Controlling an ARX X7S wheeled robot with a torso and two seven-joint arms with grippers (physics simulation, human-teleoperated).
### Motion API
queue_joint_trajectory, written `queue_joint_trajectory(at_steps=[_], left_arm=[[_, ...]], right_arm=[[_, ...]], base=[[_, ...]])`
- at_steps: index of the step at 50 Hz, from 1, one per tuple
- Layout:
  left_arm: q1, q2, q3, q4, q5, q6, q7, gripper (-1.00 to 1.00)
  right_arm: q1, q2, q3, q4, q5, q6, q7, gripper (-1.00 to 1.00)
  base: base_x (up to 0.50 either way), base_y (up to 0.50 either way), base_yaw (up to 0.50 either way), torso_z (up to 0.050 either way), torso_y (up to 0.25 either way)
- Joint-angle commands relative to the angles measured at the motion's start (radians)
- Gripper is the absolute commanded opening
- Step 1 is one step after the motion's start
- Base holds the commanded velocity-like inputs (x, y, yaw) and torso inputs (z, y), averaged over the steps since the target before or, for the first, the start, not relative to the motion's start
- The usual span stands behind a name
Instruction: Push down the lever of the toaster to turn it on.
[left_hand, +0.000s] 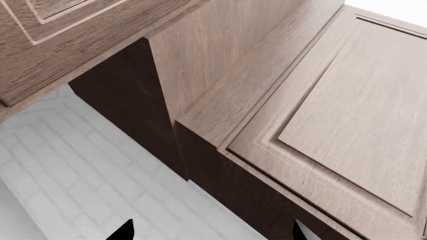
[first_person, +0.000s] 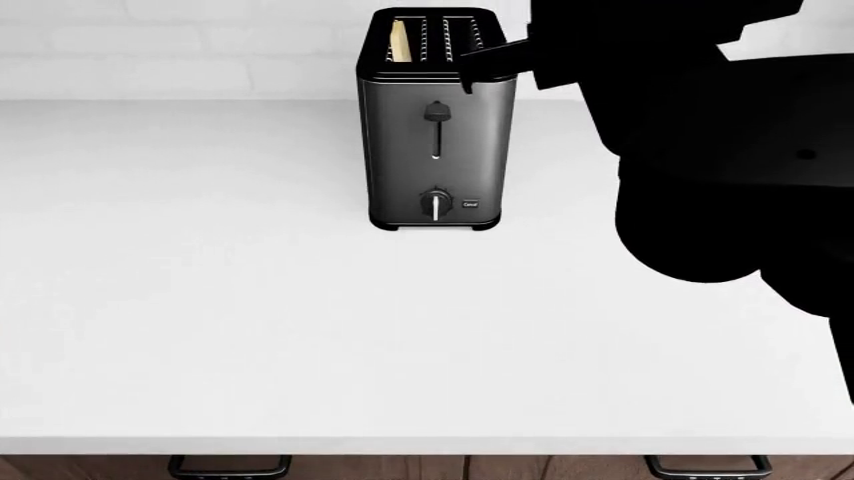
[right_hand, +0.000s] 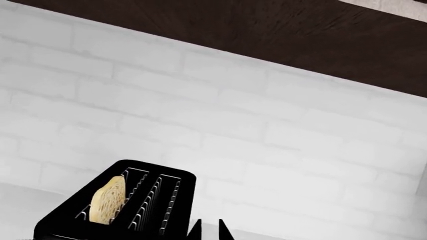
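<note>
The toaster (first_person: 434, 150) is a tall brushed-steel box standing at the back of the white counter, its narrow face towards me. The lever (first_person: 437, 113) is a small dark knob at the top of its vertical slot. A round dial (first_person: 437, 204) sits below it. A slice of bread (first_person: 398, 40) stands in the left top slot. My right gripper (first_person: 467, 80) is shut and empty, at the toaster's upper right edge, above and right of the lever. In the right wrist view the gripper (right_hand: 209, 232) hovers beside the toaster's black top (right_hand: 180, 176) and the bread (right_hand: 107, 200). My left gripper (left_hand: 212, 235) is open and empty.
The white counter (first_person: 267, 320) stretches wide in front of the toaster, with a white brick wall (first_person: 160, 40) behind. Two drawer handles (first_person: 227, 465) show below its front edge. The left wrist view faces wooden upper cabinets (left_hand: 360, 115) and the wall tiles (left_hand: 80, 170).
</note>
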Motion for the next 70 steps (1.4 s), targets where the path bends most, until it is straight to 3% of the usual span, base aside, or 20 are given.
queue_joint_trajectory(at_steps=[1, 31, 70], left_arm=[[0.006, -0.008, 0.002, -0.001, 0.003, 0.01, -0.006, 1.0], [0.018, -0.013, 0.016, -0.008, 0.013, 0.033, -0.006, 1.0], [0.03, -0.026, 0.015, -0.005, 0.021, 0.05, -0.021, 1.0]], right_arm=[[-0.009, -0.04, 0.018, -0.024, 0.019, -0.042, -0.003, -1.0], [-0.187, -0.154, -0.055, 0.038, -0.14, -0.21, -0.16, -1.0], [-0.171, -0.217, -0.092, 0.207, -0.093, -0.161, -0.09, -1.0]], base=[[0.0, 0.0, 0.0, 0.0, 0.0], [0.0, 0.0, 0.0, 0.0, 0.0], [0.0, 0.0, 0.0, 0.0, 0.0]])
